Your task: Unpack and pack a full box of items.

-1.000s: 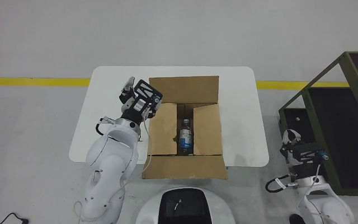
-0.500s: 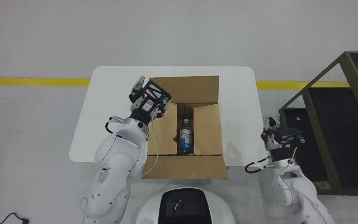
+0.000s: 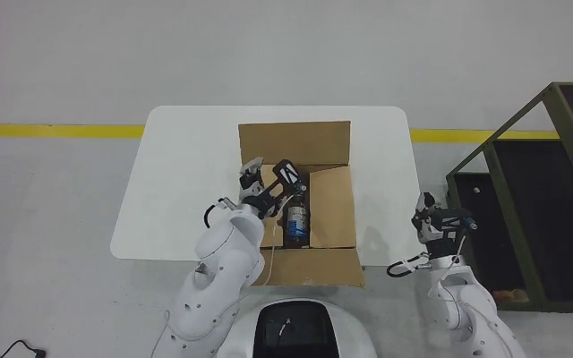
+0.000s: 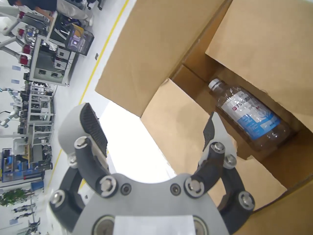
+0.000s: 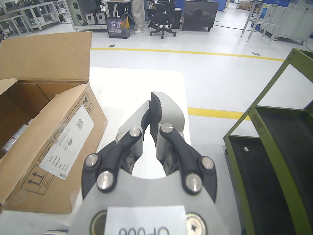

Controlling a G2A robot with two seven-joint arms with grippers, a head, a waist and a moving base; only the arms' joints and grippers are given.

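Hovering over the one open box point(image 3: 295, 141) on the table point(image 3: 179, 179), the left claw point(image 4: 149, 118) gaped wide near the single bottle point(image 4: 249, 121) inside; the right claw point(image 5: 152, 113) sat pinched closed, empty.

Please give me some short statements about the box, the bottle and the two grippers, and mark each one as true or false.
1. The cardboard box stands on the white table with its flaps open. True.
2. The left gripper is shut on the plastic bottle. False: it is open, above the box, and the bottle lies apart from its fingers.
3. The bottle stands upright in the box. False: it lies on its side on the box floor.
4. The right gripper is shut and holds nothing. True.
5. The green cart stands on the table. False: it stands on the floor, beside the table.
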